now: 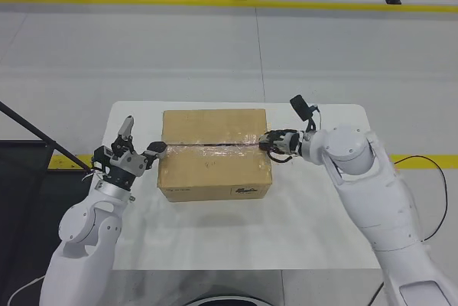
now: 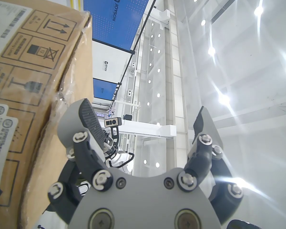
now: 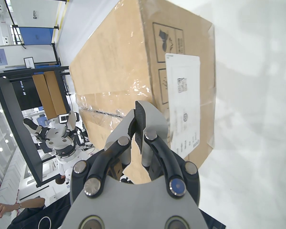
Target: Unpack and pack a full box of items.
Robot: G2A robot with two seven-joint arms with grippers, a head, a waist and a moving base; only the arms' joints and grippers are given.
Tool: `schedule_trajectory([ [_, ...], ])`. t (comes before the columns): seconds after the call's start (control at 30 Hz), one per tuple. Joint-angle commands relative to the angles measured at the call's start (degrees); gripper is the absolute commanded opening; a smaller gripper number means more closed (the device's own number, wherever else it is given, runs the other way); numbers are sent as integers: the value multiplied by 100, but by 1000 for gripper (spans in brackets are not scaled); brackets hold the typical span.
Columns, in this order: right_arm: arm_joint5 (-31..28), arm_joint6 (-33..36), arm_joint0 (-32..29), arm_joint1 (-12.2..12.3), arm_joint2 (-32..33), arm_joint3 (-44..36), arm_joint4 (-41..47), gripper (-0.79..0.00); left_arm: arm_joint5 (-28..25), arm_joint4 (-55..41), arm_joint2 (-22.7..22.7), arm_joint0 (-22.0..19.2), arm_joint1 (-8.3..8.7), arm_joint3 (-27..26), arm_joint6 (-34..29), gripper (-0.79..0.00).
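Flanking the taped cardboard box (image 1: 213, 164) end to end along its long axis, with left hand (image 2: 145, 113) spread wide and empty, right hand (image 3: 138, 110) pinched shut at the tape seam (image 1: 213, 144).

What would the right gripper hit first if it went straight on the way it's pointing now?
The cardboard box. The right gripper, shut, points at the box's end near the taped seam. It looks very close or already touching, though depth is hard to judge.
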Motion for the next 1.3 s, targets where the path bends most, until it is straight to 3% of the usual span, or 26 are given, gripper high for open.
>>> schedule_trajectory([
  [0.0,60,34,-114,53,155,-117,-62,-785,2,7,-50,18,6,-4,-3,0],
  [0.2,-90,-176,-449,127,490,-652,62,-785,-43,29,-257,104,24,38,14,0],
  [0.37,-337,-472,-510,78,352,-834,306,-785,-70,55,-417,223,41,98,-43,0],
  [0.87,-843,-672,82,-252,-684,344,1054,-785,-103,36,-274,454,35,145,-224,0],
  [1.27,-1280,-1097,838,-744,-1625,1347,1687,-785,-128,-24,-110,446,20,193,-225,0],
])
